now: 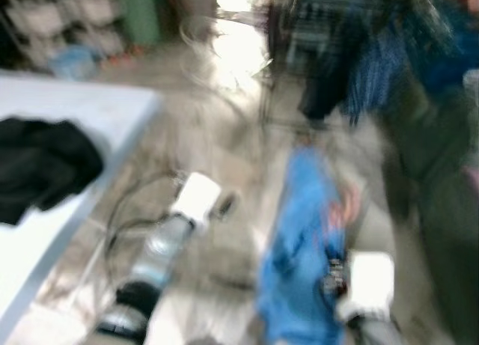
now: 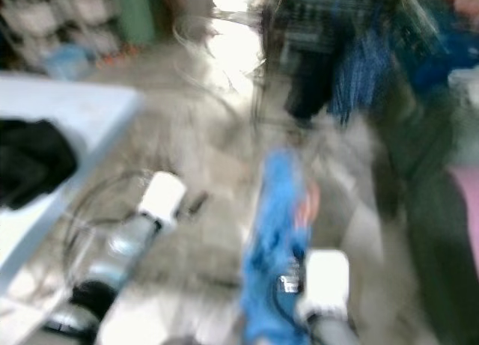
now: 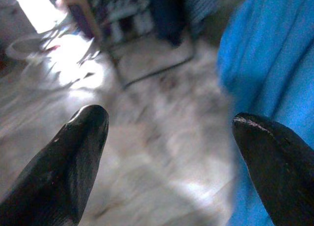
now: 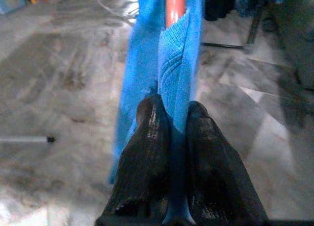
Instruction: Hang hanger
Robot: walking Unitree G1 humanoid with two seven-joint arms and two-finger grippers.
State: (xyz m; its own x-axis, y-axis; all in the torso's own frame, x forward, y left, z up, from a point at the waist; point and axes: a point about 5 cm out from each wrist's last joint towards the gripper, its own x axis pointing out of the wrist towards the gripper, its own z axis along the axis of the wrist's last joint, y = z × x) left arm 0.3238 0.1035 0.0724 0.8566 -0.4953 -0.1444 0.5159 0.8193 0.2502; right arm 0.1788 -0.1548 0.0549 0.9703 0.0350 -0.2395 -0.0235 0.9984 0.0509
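A blue knitted garment [image 1: 299, 248] hangs on an orange-red hanger [image 4: 174, 5], held up in front of me over the floor. My right gripper [image 4: 171, 113] is shut on the garment and hanger, the blue knit pinched between its two fingers. My left gripper [image 3: 171, 133] is open with nothing between its fingers; the blue cloth [image 3: 274, 64] hangs close beside one fingertip. The left arm [image 1: 172, 240] reaches forward over the floor. The head views are blurred.
A clothes rack with dark and blue-striped garments [image 1: 352, 53] stands ahead on the right. A pale table [image 1: 90, 113] with a black garment [image 1: 37, 165] lies on the left. Shelves [image 1: 67, 23] stand at the far left. Marbled floor [image 1: 224, 135] lies between.
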